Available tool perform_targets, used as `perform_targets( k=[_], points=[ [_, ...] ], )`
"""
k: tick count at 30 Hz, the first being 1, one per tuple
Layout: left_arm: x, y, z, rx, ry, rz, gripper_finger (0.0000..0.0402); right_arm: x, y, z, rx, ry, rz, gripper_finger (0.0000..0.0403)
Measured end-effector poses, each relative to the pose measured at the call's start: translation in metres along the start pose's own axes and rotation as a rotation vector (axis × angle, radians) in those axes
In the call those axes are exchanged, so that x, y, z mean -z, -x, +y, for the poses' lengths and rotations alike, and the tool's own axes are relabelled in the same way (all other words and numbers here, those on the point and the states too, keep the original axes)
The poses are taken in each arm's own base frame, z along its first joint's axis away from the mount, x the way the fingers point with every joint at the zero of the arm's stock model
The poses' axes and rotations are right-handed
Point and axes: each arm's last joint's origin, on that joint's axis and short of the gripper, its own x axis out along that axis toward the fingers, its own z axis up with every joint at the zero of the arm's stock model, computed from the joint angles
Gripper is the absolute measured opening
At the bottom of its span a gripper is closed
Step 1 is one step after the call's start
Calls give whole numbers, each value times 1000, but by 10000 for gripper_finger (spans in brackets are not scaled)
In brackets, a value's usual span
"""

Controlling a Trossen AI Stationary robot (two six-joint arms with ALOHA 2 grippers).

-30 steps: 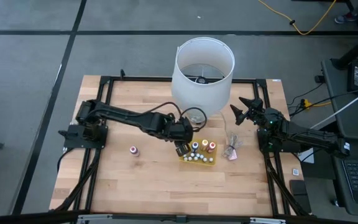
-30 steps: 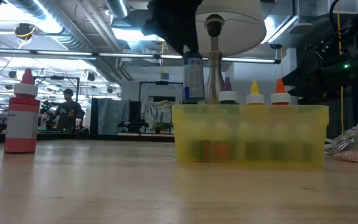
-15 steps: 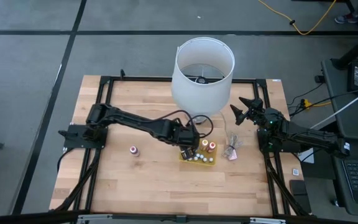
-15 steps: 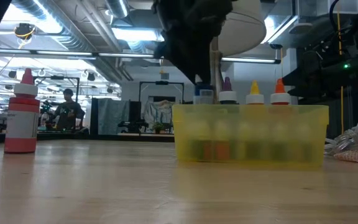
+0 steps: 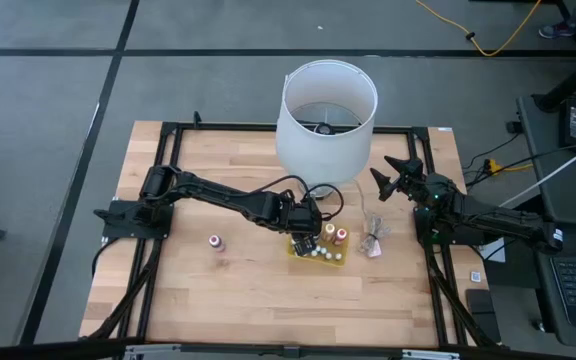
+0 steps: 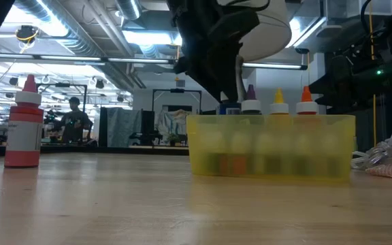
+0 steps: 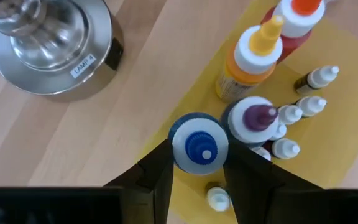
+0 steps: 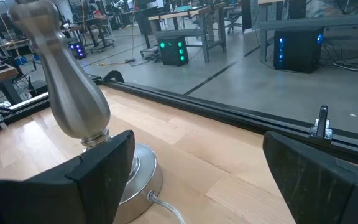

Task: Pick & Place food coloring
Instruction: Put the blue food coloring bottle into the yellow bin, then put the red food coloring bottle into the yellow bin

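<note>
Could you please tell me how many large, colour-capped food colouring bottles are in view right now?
5: blue-capped bottle, purple-capped bottle, yellow-capped bottle and orange-capped bottle in the flat yellow tray; red-capped bottle alone on the table. Others may be hidden.

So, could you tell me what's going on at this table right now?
The left tool is shut on a blue-topped food coloring bottle and holds it down in the yellow tray, beside the purple-, yellow- and orange-topped bottles already there. A red bottle stands alone on the table. The right tool waits open near the lamp.
</note>
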Motion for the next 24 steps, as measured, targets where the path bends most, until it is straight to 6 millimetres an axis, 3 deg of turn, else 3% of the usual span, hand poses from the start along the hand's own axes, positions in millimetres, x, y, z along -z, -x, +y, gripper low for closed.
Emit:
perform_targets(
  k=[6, 24],
  points=[
    [6, -7, 2, 3, -8, 27, 121, 0, 0, 0, 0, 0, -1, 355],
    [3, -9, 4, 32, -25, 13, 172, 0, 0, 0, 0, 0, 0, 355]
  ],
)
